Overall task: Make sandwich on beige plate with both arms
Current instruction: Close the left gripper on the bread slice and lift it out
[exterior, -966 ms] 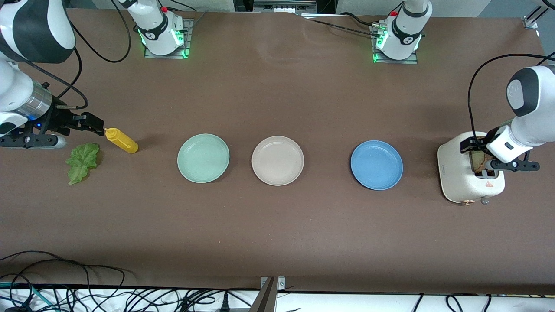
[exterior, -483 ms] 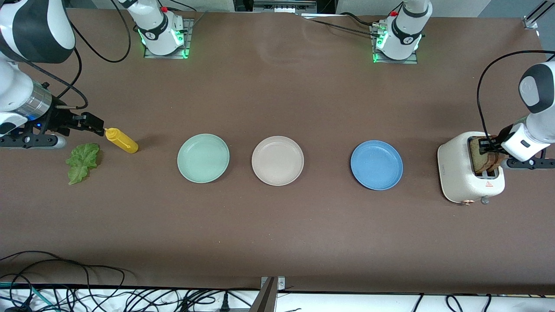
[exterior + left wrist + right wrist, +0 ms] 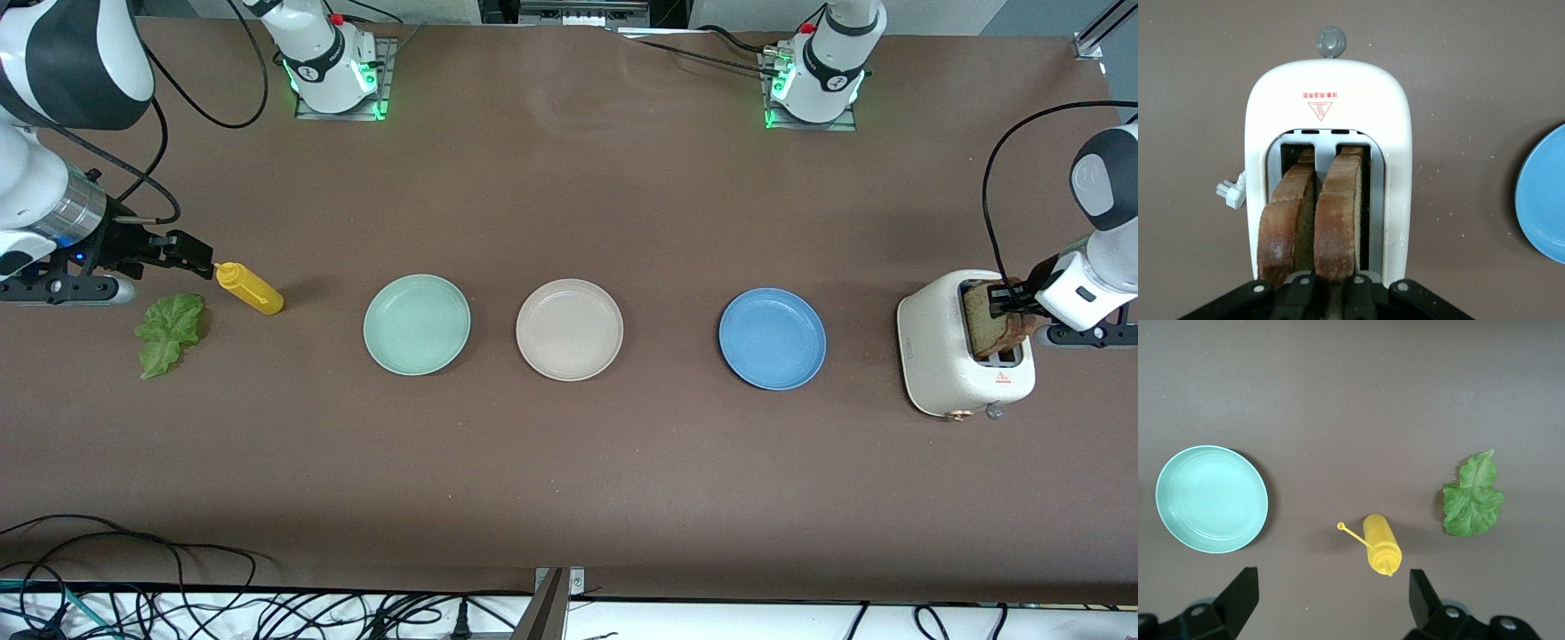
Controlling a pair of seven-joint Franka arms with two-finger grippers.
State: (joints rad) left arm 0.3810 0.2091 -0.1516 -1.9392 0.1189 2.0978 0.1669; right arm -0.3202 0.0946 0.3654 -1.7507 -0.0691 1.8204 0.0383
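Two tan-brown bread slices stand upright in the slots of a white toaster at the left arm's end of the table. My left gripper is over the toaster, shut on the top edge of one bread slice; the other slice stands free beside it. The beige plate sits mid-table with nothing on it. The green lettuce leaf lies at the right arm's end. My right gripper hangs open over the table next to a yellow squeeze bottle, with nothing between its fingers.
A mint-green plate and a blue plate flank the beige one in a row. In the right wrist view the bottle lies between the mint plate and the lettuce. Cables hang along the table's front edge.
My left gripper has shut on a bread slice and shifted slightly, still over the toaster. The right arm has not moved.
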